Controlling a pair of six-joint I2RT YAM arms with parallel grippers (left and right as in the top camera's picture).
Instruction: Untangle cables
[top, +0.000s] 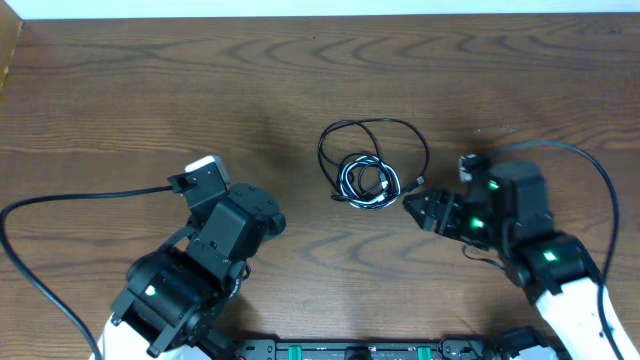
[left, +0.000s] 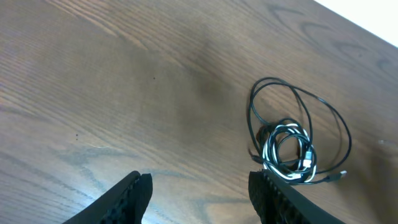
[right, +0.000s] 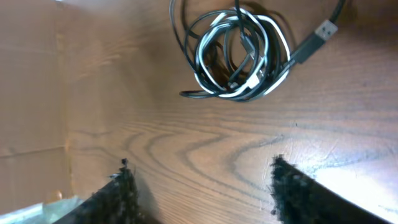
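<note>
Right gripper (right: 202, 175) fingers stand parted, gripping nothing; cables (right: 239, 59) lie just ahead of its jaws, white cable (right: 283, 50) coiled among black loops in one bundle. Left gripper (left: 199, 186) likewise parted and empty, bundle well ahead, rightward of its jaws. Judgement: untangling not begun; all separation remains

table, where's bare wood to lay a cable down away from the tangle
Bare wood runs along the whole far edge of the table, and between the left gripper and the cables. Crowded: just right of the cables, where the right gripper sits close.
</note>
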